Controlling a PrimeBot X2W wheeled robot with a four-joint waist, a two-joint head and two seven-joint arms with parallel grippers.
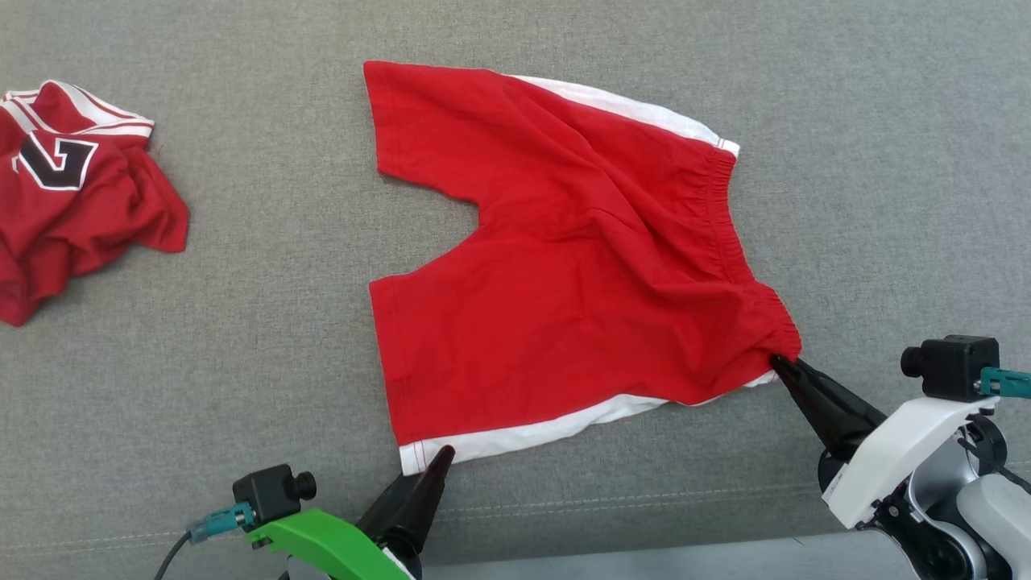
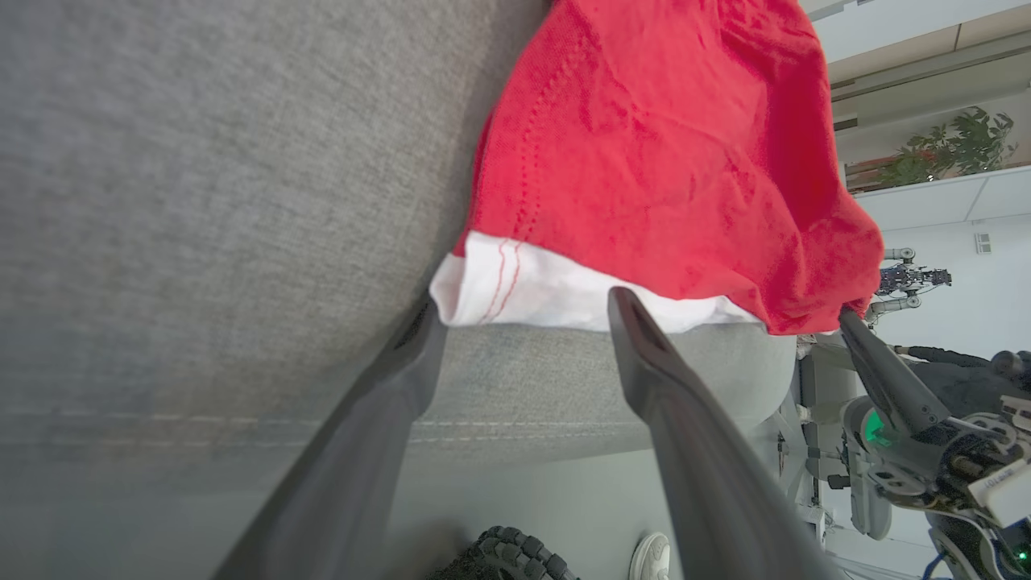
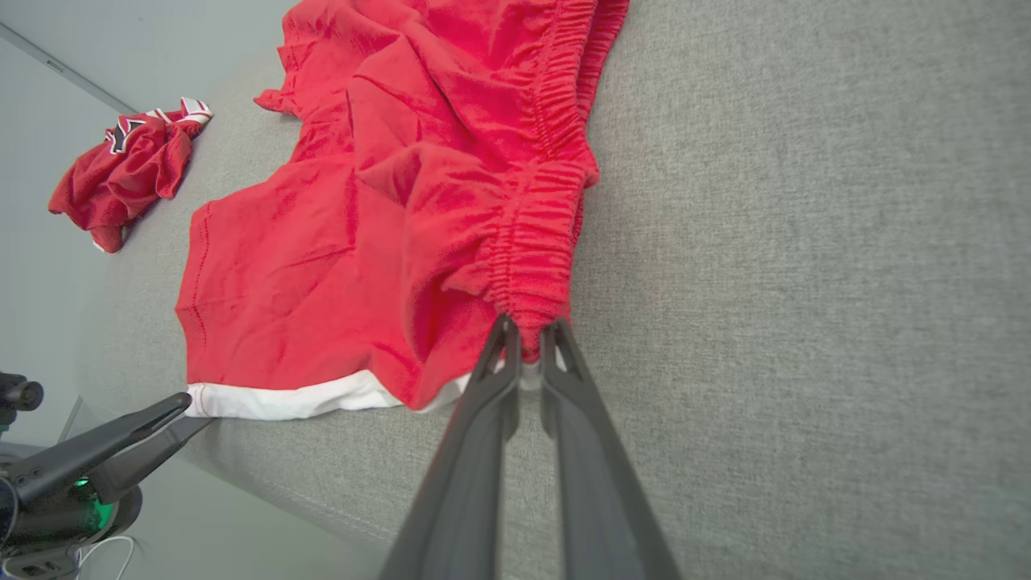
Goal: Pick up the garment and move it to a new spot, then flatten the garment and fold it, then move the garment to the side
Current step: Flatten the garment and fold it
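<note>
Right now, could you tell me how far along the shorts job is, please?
Done: the shorts lie spread out, though wrinkled. In hand: the right gripper pinches the waistband corner; the left gripper is open at the white hem. Left: smoothing, folding, moving aside.

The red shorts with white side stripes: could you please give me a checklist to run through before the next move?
1. Right gripper shut on the red shorts' elastic waistband corner: ok.
2. Left gripper gripping the white hem corner: not ok, open around it.
3. Shorts flat on the grey fabric surface: not ok, creased near the waistband.
4. Crumpled red jersey apart from the shorts: ok.
5. Both waistband layers pinched: cannot tell.
</note>
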